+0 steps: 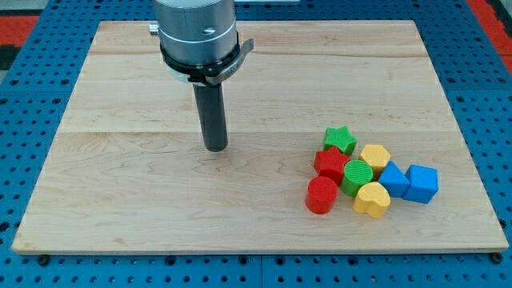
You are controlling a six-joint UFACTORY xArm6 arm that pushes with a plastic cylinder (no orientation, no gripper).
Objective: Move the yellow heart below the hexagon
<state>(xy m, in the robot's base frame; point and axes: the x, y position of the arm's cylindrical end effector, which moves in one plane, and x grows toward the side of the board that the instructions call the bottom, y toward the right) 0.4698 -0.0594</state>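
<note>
Yellow heart (371,199) low right in block cluster, my tip (215,148) bare, touching nothing, well left

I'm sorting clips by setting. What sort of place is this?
Probably a robotics lab bench: a wooden board lies on a blue perforated table, my tip stands left of a cluster of small blocks such as the yellow heart.

My tip (215,148) rests on the desk (120,184), well apart from the yellow heart (371,200), toward the view's left and higher. The green cylinder (357,177) touches the heart's upper left; the red cylinder (322,195) sits just left of it, the blue cube (422,183) right.
</note>
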